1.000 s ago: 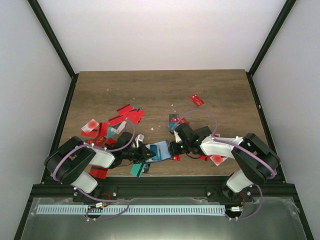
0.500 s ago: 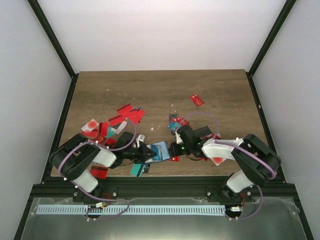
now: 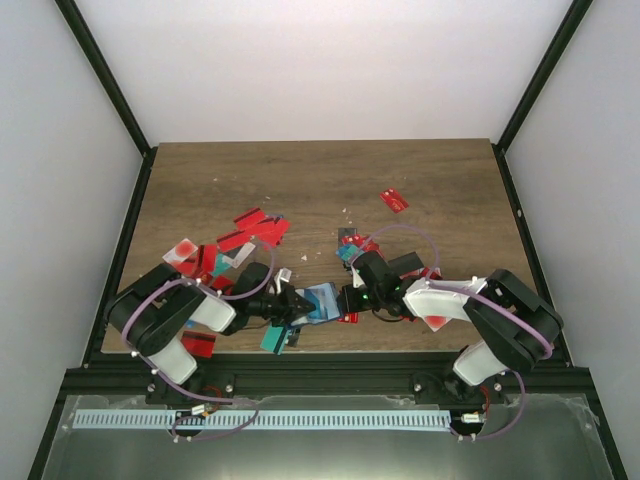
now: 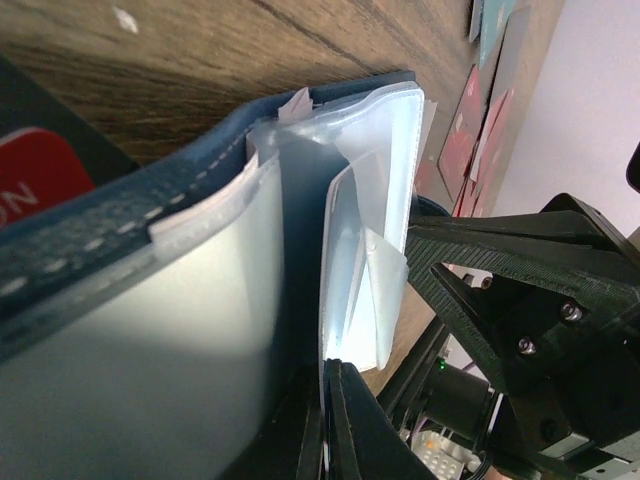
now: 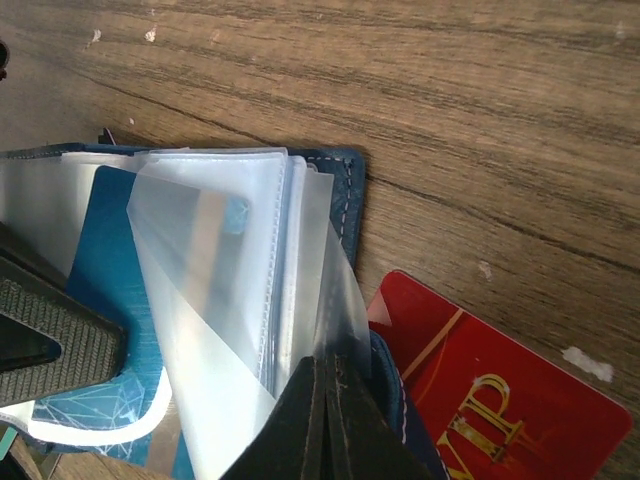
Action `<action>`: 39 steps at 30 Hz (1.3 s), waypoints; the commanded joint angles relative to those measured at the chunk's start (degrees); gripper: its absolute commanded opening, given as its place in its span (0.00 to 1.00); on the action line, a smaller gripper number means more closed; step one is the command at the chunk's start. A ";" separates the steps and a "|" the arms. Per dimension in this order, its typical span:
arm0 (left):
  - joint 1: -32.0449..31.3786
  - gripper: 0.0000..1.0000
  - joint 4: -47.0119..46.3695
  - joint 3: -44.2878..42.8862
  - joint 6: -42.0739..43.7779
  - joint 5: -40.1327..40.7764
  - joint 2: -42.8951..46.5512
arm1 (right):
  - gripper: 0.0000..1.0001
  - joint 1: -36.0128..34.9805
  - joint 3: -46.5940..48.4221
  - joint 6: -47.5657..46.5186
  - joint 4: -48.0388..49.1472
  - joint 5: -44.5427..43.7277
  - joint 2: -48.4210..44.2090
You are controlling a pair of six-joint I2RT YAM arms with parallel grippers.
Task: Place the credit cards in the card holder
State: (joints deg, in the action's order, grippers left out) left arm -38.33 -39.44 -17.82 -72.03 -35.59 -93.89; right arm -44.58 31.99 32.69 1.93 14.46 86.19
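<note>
left gripper (image 4: 326, 385): clenched, tips nipping the edge of a clear sleeve (image 4: 365, 250) of the card holder (image 3: 320, 300).
right gripper (image 5: 326, 375): clenched too, on another clear sleeve, from the holder's opposite side.
writing: gold "VIP" stood on a red card (image 5: 490, 410) lying just beside the card holder's corner. White lettering on a dark card's red patch (image 4: 35, 175) by the cover was cut off but read "ON".
axis: the card holder lay open on the table (image 3: 320, 180), close to its near edge. Its long axis ran from one gripper to the other.
look: navy cover with pale stitching along the rim and a fan of cloudy clear sleeves. A teal card (image 5: 100, 290) with white line patterning sat in one sleeve.
around: a heap of red cards (image 3: 255, 228) lay beyond the card holder on the left arm's side. A lone red card (image 3: 394, 200) lay well apart beyond it on the right.
</note>
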 commanded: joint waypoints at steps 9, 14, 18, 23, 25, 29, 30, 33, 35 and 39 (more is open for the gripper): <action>-3.63 0.04 -2.28 -4.15 -3.67 5.45 -6.04 | 0.01 -4.46 -0.16 1.93 0.42 8.30 1.01; -3.94 0.07 -2.52 -2.93 -4.04 6.16 -5.36 | 0.01 -4.47 0.21 1.75 -1.07 6.68 0.39; -3.99 0.19 1.52 -2.57 -2.46 7.46 -2.52 | 0.01 -4.45 0.98 1.53 -2.78 4.86 0.06; -4.17 0.35 7.98 -2.39 0.24 9.02 1.65 | 0.01 -4.46 1.21 1.84 -3.75 3.35 -0.62; -4.27 0.40 10.69 -2.46 1.36 9.41 3.49 | 0.01 -4.47 1.18 2.06 -3.88 2.99 -0.67; -4.38 0.50 17.48 -2.80 3.85 10.03 7.00 | 0.01 -4.47 1.24 2.28 -4.26 2.43 -0.75; -4.34 0.52 19.35 -2.97 4.59 10.10 7.80 | 0.01 -4.47 1.32 2.29 -4.26 2.42 -0.76; -4.32 0.60 24.59 -3.39 6.95 10.22 10.29 | 0.01 -4.46 1.58 2.38 -4.40 1.88 -0.76; -4.35 0.66 28.16 -3.97 9.39 9.56 11.82 | 0.01 -4.40 1.83 2.29 -4.44 1.60 -0.76; -4.33 0.80 33.49 -5.15 12.28 10.04 13.99 | 0.01 -4.45 2.41 2.02 -4.49 1.37 -0.68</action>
State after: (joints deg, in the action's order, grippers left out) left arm -42.54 -17.17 -22.48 -64.12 -27.22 -81.41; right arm -48.49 32.42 34.59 -0.23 16.34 85.95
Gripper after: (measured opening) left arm 0.734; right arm 0.015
